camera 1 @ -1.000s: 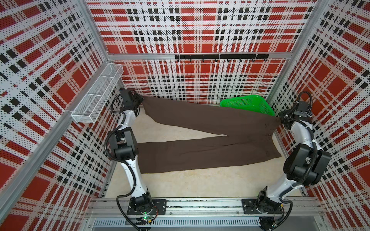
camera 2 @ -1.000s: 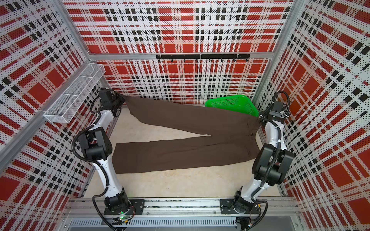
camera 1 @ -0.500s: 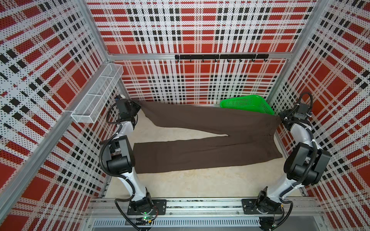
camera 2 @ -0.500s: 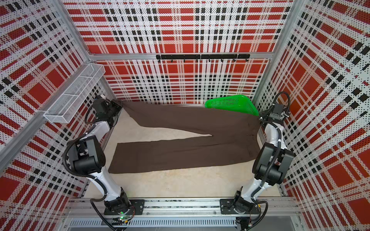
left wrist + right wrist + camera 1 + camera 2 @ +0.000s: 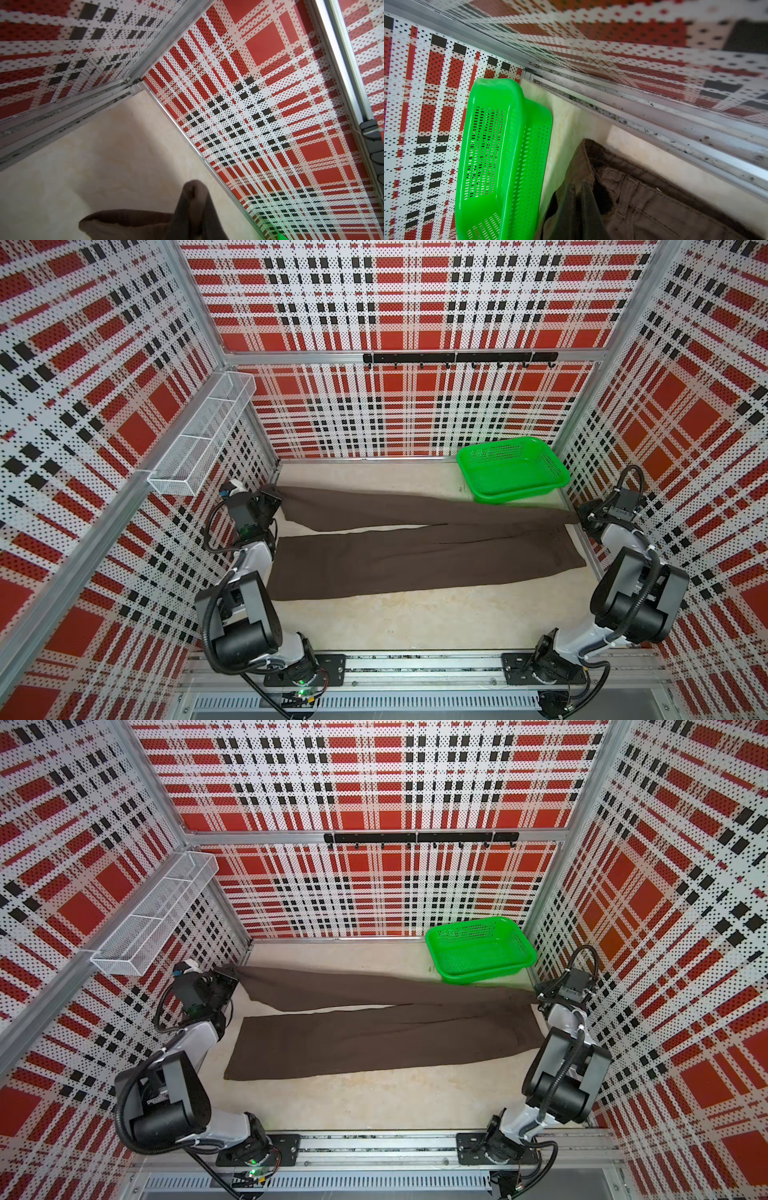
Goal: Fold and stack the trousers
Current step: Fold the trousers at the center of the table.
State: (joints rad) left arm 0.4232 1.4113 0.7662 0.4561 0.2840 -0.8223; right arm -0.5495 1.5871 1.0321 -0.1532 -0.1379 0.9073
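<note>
**Jaws pinched shut on both ends of the trousers (image 5: 415, 560)**

The jaws of the left gripper (image 5: 276, 506) are pressed together on the hem of the far leg, at the left edge of the table (image 5: 415, 622). The jaws of the right gripper (image 5: 582, 517) are clamped on the far corner of the waistband, at the right edge. In both top views the far leg runs as a straight, stretched band from one gripper to the other. The near leg lies flat and smooth on the table, its hem towards the left arm. The two legs part in a narrow wedge of bare tabletop.

The left wrist view shows a bunched fold of brown cloth (image 5: 193, 212) over the pale surface. The right wrist view shows the stitched waistband (image 5: 623, 197) close beside the green basket (image 5: 500, 155). That basket (image 5: 511, 472) sits in the far right corner. The trousers' far edge passes just in front of it, and I cannot tell whether they touch.
</note>
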